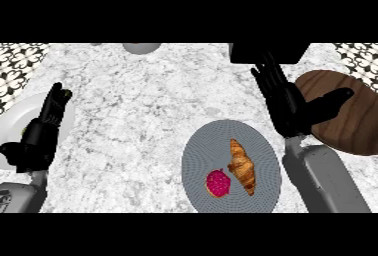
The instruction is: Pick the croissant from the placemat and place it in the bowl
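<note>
A golden-brown croissant [242, 167] lies lengthwise on a round grey placemat [214, 137] at the lower right of the marble counter. A brown wooden bowl [347, 120] sits at the right edge, just right of the placemat. My right hand [289, 107] hovers open above the placemat's upper right, fingers straight and pointing away, thumb spread over the bowl's left side. It is apart from the croissant. My left hand [40, 132] rests open at the left edge, fingers up, over a white plate [18, 117].
A pink-red fruit-like item [218, 183] lies on the placemat left of the croissant. A black box [269, 52] stands at the back right. A grey round object [140, 47] shows at the back edge. Patterned tiles flank the counter's far corners.
</note>
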